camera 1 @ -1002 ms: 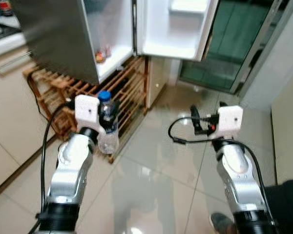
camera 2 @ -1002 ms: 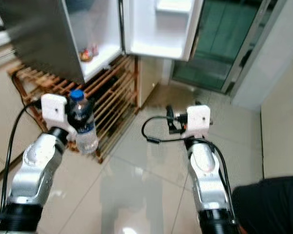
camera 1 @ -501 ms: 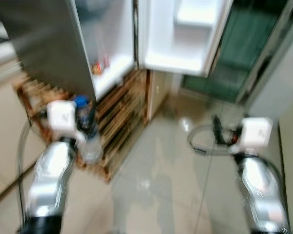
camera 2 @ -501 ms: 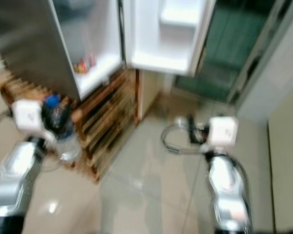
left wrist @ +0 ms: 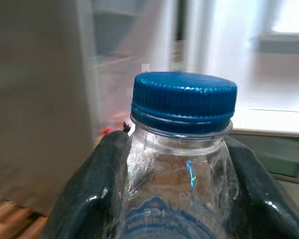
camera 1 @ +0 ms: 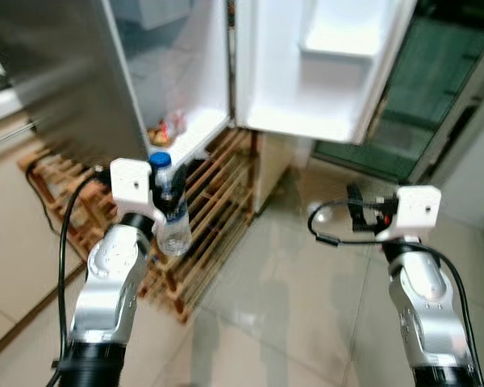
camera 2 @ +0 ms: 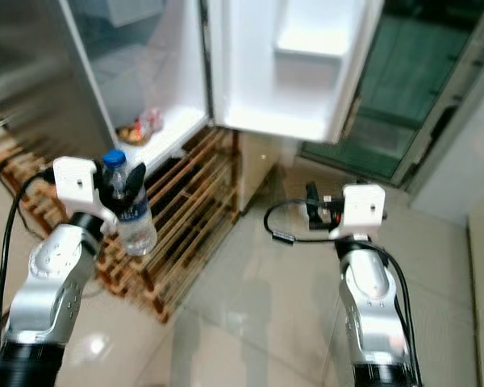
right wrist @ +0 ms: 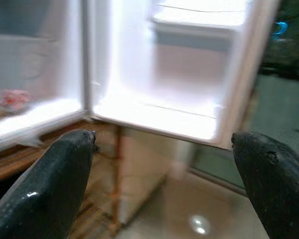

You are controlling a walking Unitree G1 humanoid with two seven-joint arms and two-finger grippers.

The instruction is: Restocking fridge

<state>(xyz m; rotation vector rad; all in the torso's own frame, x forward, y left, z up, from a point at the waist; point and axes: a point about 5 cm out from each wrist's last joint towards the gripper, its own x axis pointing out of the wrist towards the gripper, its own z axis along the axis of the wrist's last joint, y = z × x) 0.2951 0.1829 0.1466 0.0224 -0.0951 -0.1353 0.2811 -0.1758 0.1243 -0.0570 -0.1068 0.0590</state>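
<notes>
Left gripper (camera 1: 166,196) clamped on an upright, blue-capped water bottle (camera 1: 170,211), held above the wooden rack (camera 1: 210,218) before the open fridge (camera 1: 185,72); small items (camera 1: 168,129) on the fridge's lowest shelf; white fridge door (camera 1: 323,68) swung open at centre; right gripper (camera 1: 356,208) raised over the tiled floor (camera 1: 290,306), fingers spread, holding nothing.

Water bottle (camera 1: 170,211) gripped upright in left hand (camera 1: 166,201) before open fridge (camera 1: 185,72); right hand (camera 1: 356,211) held empty.
</notes>
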